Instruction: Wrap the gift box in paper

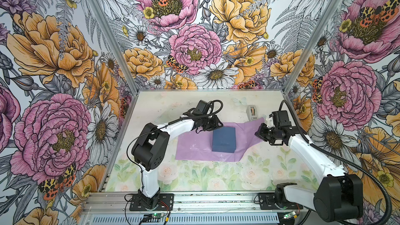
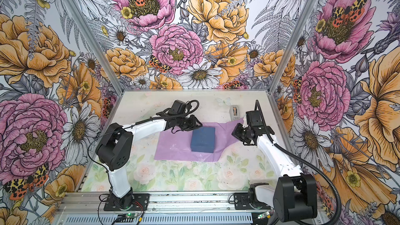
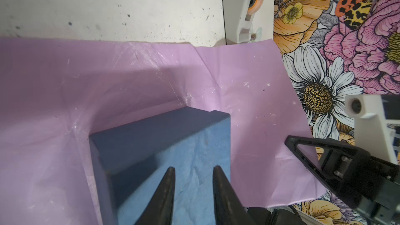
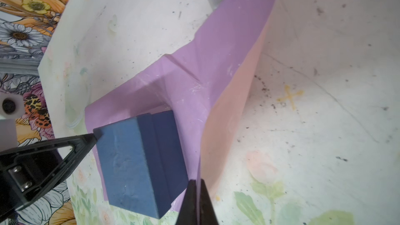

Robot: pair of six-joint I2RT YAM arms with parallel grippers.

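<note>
Wrapping is barely begun: right pincer pinches the creased lilac paper sheet, left pincer hangs narrowly parted over the bare matte navy box.

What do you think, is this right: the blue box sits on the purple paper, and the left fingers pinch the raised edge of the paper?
One thing is wrong: the side. The box sits on the paper, but the right fingers pinch its raised edge, as the right wrist view shows. The left fingers stand apart over the box.
</note>
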